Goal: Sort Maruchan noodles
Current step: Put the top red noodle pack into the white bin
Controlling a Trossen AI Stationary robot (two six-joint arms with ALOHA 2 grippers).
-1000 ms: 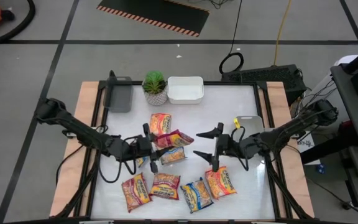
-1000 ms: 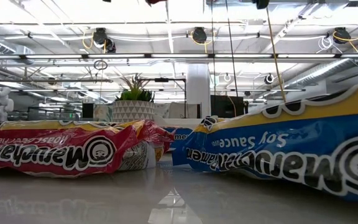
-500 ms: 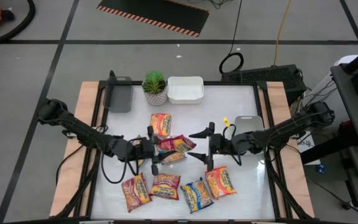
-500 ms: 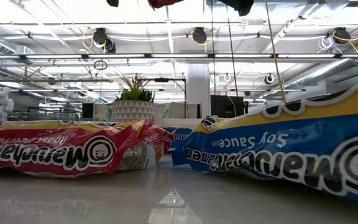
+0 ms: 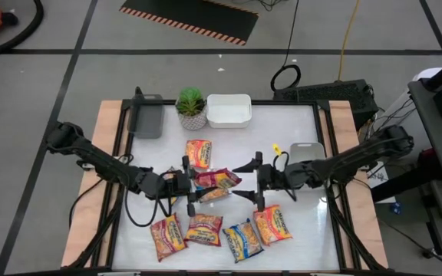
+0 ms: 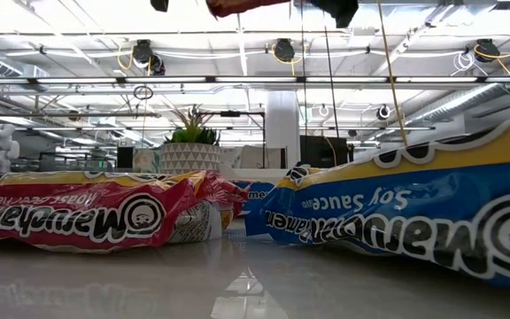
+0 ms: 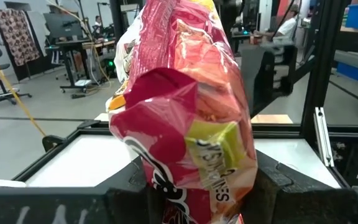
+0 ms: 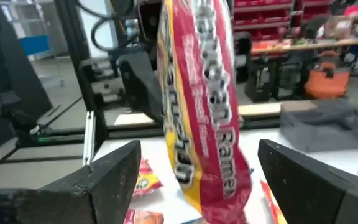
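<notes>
Between the two arms, my left gripper (image 5: 188, 184) is shut on a red-trimmed Maruchan packet (image 5: 218, 179) held above the table's middle. It fills the left wrist view (image 7: 191, 118). My right gripper (image 5: 245, 178) is open, one finger on either side of the packet's free end (image 8: 204, 112), with a gap on both sides. Several other packets lie flat on the table: one toward the far side (image 5: 198, 152), one under the held packet (image 5: 213, 193), and a row near the front edge (image 5: 204, 228). The low view shows a red one (image 6: 87, 213) and a blue one (image 6: 397, 221). My left gripper pinches the red packet's end nearest the table's left (image 7: 185, 186) between its two fingers, coming level from the table's left. The packet is lifted clear of the table and juts toward the right arm, crumpled near the fingers.
A grey tray (image 5: 146, 117), a small potted plant (image 5: 192, 107) and a white tray (image 5: 229, 110) stand along the far edge. Another grey tray (image 5: 307, 151) sits near the right arm. Bare table shows between the packets and the far trays.
My right gripper has moved toward the table's left, up to the held red packet, staying open; its fingers now stand on either side of the packet's free end. My left gripper has kept its hold.
</notes>
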